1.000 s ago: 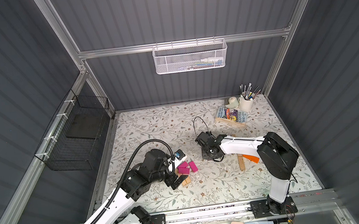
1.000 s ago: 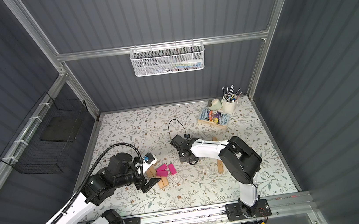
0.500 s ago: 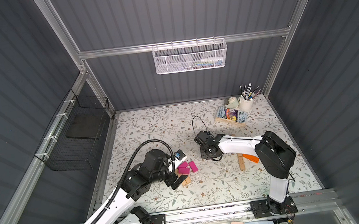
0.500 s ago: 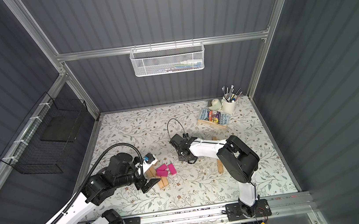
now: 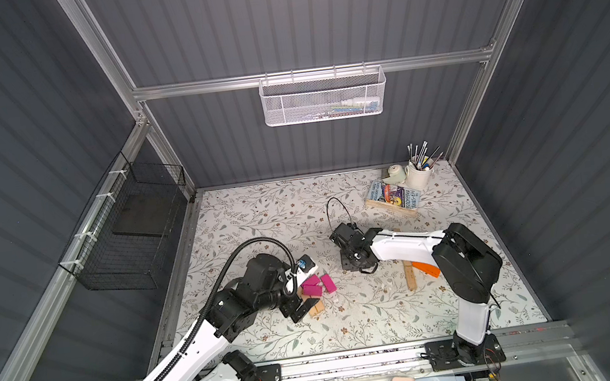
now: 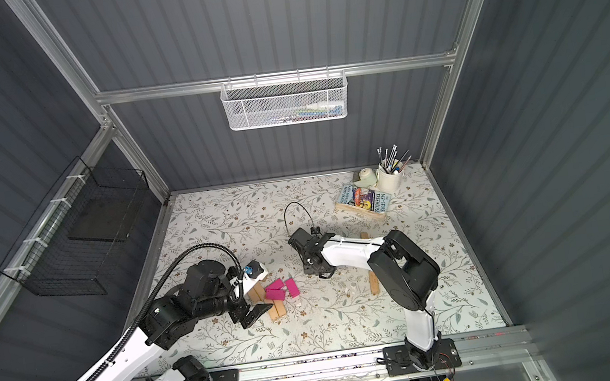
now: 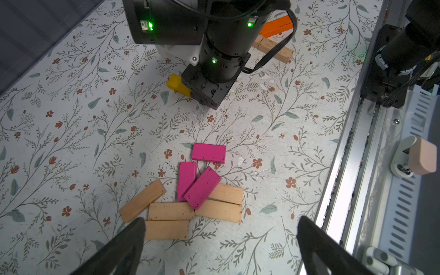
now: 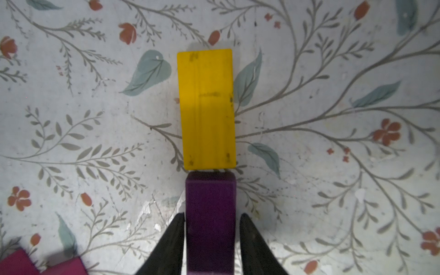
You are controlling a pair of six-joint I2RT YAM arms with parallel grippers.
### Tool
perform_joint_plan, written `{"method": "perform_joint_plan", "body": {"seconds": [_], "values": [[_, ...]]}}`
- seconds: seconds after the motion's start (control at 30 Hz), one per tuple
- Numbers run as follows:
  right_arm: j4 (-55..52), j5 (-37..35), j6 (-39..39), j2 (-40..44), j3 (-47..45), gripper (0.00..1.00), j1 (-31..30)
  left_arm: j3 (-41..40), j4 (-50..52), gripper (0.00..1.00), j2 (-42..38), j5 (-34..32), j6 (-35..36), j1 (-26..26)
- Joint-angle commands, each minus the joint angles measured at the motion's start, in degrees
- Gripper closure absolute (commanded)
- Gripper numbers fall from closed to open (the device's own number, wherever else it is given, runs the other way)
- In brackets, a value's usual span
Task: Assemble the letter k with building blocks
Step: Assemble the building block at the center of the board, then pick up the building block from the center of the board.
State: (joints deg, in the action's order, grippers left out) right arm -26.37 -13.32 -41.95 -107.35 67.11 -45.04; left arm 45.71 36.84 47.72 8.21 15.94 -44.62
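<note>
your right fingers (image 8: 171,245) straddle the purple block (image 8: 210,219), which lies flat on the worktop (image 8: 71,119). they stand only a little apart: one is close against the block's side, and a sliver of worktop shows between the other and the block, so nothing is clamped. just past the fingertips the yellow block (image 8: 207,109) lies in line with the purple one, end to end, the two ends meeting or all but.

your left fingers (image 7: 123,250) are spread wide and hold nothing. between them and just ahead of their tips lies a loose heap: five tan blocks (image 7: 171,210) flat on the worktop, and three magenta blocks (image 7: 208,153) past them, one of which overlaps the edge of a tan pair. one fingertip sits by the end of the nearest tan block — you cannot tell whether it touches. well beyond the heap, behind the right arm, lie an orange block (image 7: 276,25) and a lone tan bar (image 7: 276,51).
</note>
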Motion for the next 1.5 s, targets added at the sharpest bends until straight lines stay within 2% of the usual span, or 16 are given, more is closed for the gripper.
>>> {"method": "perform_joint_plan", "body": {"seconds": [0.0,0.1,0.23,0.37,0.47,0.6,0.7,0.83,0.93,1.13,1.33,1.47], "values": [[-1.06,-0.47,0.29,0.40,0.84,0.58,0.21,-0.62,-0.58,0.00,-0.18,-0.34,0.44,0.23],[-1.59,-0.24,0.04,2.97,0.55,0.58,0.21,-0.71,-2.39,0.00,0.06,-7.57,-4.17,0.24],[-0.46,-1.58,-0.36,10.97,-2.69,0.55,0.18,1.31,-3.49,0.00,0.60,-15.57,-12.39,0.24],[1.88,-3.61,1.09,21.40,-7.74,0.49,0.21,3.18,-1.88,0.02,3.30,-16.77,-12.97,0.26],[3.72,-5.65,3.94,30.65,-11.92,0.39,0.21,4.82,0.95,0.04,6.94,-10.98,-6.65,0.24],[8.97,-4.14,9.20,42.75,-19.04,0.19,1.18,6.88,7.53,0.01,13.27,-0.70,10.77,0.24],[10.52,-1.27,12.71,52.04,-23.16,0.08,2.07,9.64,12.89,0.00,19.37,-0.37,19.41,0.25],[9.84,3.31,17.96,60.39,-26.34,0.06,2.58,11.73,16.08,0.01,25.72,1.18,30.13,0.24],[8.24,8.07,21.71,64.75,-27.40,0.06,2.58,11.59,14.94,0.00,29.85,0.61,35.35,0.36],[5.25,21.69,28.95,67.42,-28.26,0.11,2.58,13.94,12.12,0.01,38.39,2.05,39.08,2.93],[2.38,35.03,33.93,64.96,-28.04,0.13,2.49,18.90,13.87,0.14,46.42,5.44,42.30,6.31],[2.05,37.70,34.13,63.38,-27.74,0.15,2.33,20.74,13.44,0.16,49.95,6.14,43.42,7.14]]}}
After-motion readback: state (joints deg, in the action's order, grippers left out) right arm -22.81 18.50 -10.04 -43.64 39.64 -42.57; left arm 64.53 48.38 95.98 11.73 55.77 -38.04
